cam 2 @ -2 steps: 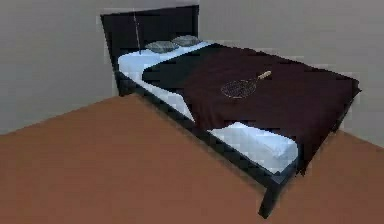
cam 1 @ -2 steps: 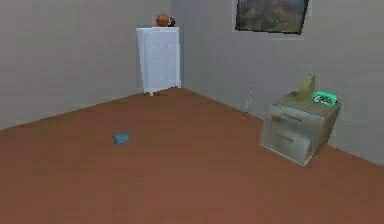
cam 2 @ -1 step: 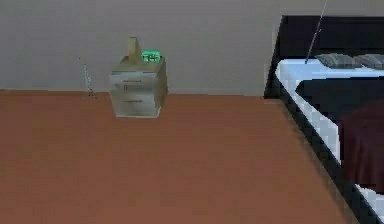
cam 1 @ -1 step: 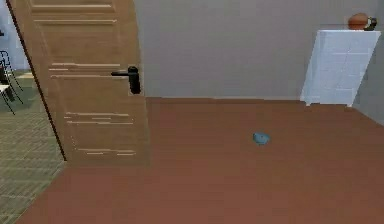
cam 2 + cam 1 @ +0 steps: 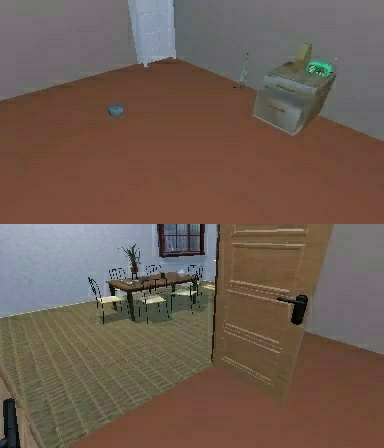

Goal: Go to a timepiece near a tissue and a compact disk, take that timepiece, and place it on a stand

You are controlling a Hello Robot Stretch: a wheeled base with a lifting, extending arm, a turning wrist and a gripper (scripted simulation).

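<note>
A low pale cabinet (image 5: 290, 98) stands against the wall at the arm side view's right, with a green round thing (image 5: 320, 69) and a tan upright item (image 5: 307, 52) on its top. A small blue-green blob (image 5: 116, 111) lies on the reddish-brown floor at left of middle. In the forward view a dark wooden dining table (image 5: 155, 283) with several chairs (image 5: 103, 298) stands far off at upper left, with a potted plant (image 5: 132, 258) on it.
A tall wooden door (image 5: 268, 299) with a dark handle (image 5: 296, 304) stands ajar at the forward view's right. Greenish woven carpet (image 5: 90, 354) meets reddish floor (image 5: 250, 414) near the front. A window (image 5: 182, 236) sits behind the table. A thin upright rod (image 5: 245, 68) stands left of the cabinet.
</note>
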